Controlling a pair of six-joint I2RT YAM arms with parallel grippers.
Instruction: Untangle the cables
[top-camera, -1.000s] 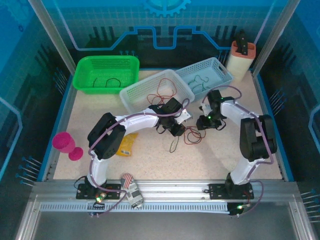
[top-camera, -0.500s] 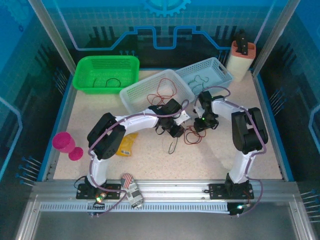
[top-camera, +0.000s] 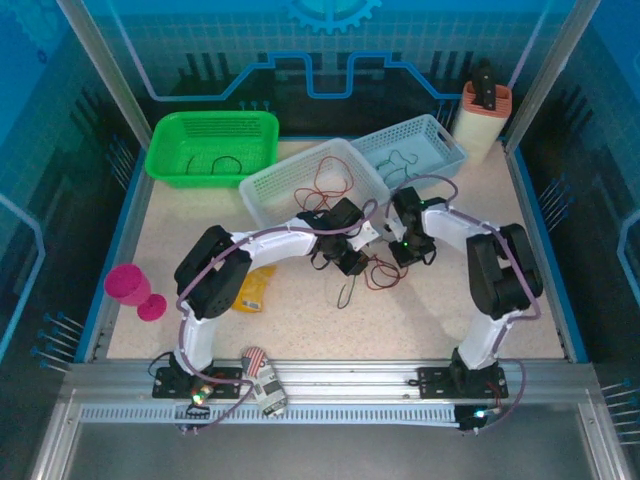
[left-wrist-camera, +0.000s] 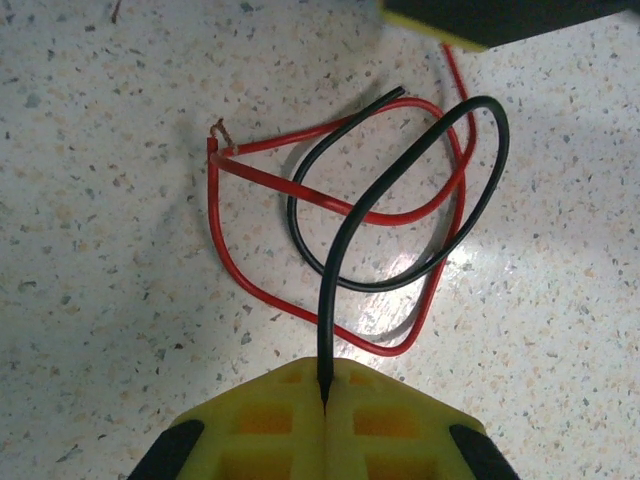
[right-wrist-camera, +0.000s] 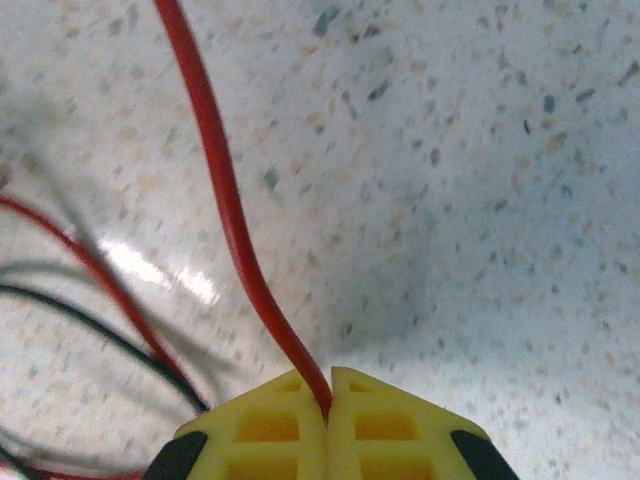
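Observation:
A red cable (top-camera: 385, 272) and a black cable (top-camera: 346, 292) lie looped through each other on the speckled table, mid-centre. My left gripper (top-camera: 350, 262) is shut partway along the black cable (left-wrist-camera: 400, 170), which rises from the pinch (left-wrist-camera: 325, 395) and arcs over the red loop (left-wrist-camera: 225, 260). Just to its right, my right gripper (top-camera: 402, 250) is shut on the red cable (right-wrist-camera: 225, 200), which leaves its closed yellow tips (right-wrist-camera: 328, 400) and runs up and left. A black strand (right-wrist-camera: 100, 330) crosses at the left of the right wrist view.
Behind the arms stand a green basket (top-camera: 212, 145) holding a dark wire, a white basket (top-camera: 312, 180) holding a red wire, and a pale blue basket (top-camera: 410, 148). A pink cup (top-camera: 130, 288) and a yellow packet (top-camera: 255, 290) lie left. A cream container (top-camera: 482, 120) stands back right.
My right gripper has come down slightly, turned a little and closed on the red cable. The left gripper has barely shifted.

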